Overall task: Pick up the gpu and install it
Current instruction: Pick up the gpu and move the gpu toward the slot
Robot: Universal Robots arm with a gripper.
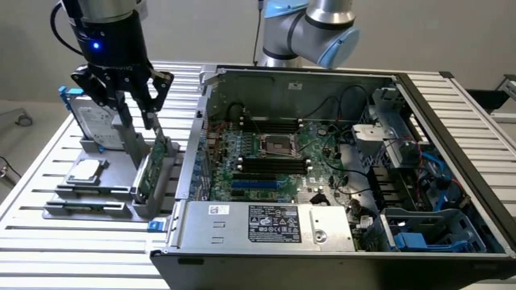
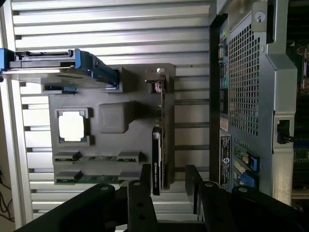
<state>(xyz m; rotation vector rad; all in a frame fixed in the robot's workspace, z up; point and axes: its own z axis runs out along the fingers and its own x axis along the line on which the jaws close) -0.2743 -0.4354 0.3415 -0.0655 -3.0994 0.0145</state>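
Bench: slatted aluminium, pale wall behind. On it sit a grey fixture tray and, just beside it, an open computer case.

White and black stickers on the case's power supply; print too small to read.

Arm bends behind the case. Its wrist points straight down over the tray, blue light lit.

Pincer is part open, one finger on each side of the gpu, gap showing.

The gpu stands on edge in the tray's slot nearest the case.

Hard drive and processor chip share the tray.
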